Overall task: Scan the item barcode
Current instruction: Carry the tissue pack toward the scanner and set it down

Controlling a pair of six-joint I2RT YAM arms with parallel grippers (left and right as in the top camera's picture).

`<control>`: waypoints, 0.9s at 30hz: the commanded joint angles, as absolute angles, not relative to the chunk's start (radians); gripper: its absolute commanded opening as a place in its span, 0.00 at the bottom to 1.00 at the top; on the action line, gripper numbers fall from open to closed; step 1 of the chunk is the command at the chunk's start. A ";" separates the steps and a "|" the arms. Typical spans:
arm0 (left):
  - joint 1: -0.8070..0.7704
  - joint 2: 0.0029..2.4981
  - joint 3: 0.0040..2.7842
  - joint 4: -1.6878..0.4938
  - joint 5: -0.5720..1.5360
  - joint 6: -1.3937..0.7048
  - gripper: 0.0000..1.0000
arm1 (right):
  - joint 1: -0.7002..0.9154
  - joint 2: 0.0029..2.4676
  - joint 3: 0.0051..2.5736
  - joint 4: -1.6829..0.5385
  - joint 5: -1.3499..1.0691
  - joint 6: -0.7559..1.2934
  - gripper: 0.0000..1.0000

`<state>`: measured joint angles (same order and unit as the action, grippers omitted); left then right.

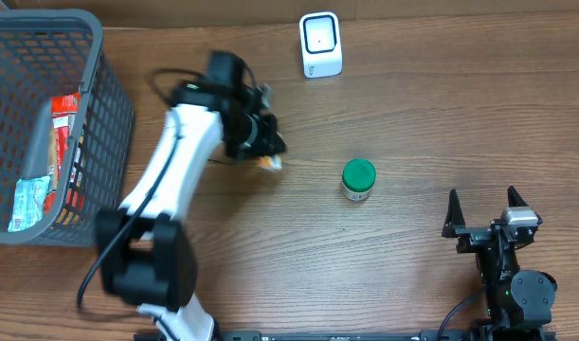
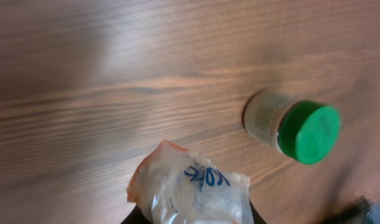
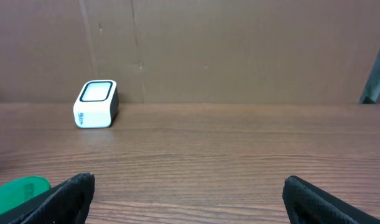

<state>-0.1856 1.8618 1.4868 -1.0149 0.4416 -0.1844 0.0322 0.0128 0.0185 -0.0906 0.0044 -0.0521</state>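
Note:
My left gripper is shut on a clear plastic packet with blue writing and an orange edge, held above the table's middle. In the overhead view the packet pokes out below the fingers. The white barcode scanner stands at the back of the table, right of and beyond the left gripper; it also shows as the scanner in the right wrist view. My right gripper rests open at the front right with nothing between its fingers.
A green-lidded jar stands upright right of the held packet; the jar is close in the left wrist view. A grey mesh basket with several packets sits at the left edge. A brown cardboard wall backs the table.

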 commanded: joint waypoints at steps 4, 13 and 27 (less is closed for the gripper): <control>-0.234 2.028 1.426 -0.928 0.582 -0.134 0.23 | 0.027 0.003 0.008 -0.083 0.005 -0.054 1.00; -0.239 2.066 1.428 -0.909 0.491 -0.134 0.54 | 0.027 0.003 0.008 -0.083 0.005 -0.054 1.00; -0.253 2.016 1.615 -1.065 0.448 -0.149 0.72 | 0.027 0.003 0.008 -0.083 0.005 -0.054 1.00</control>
<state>-0.2379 2.0640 1.5700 -1.0462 0.4824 -0.1505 0.0322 0.0128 0.0185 -0.0898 0.0040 -0.0525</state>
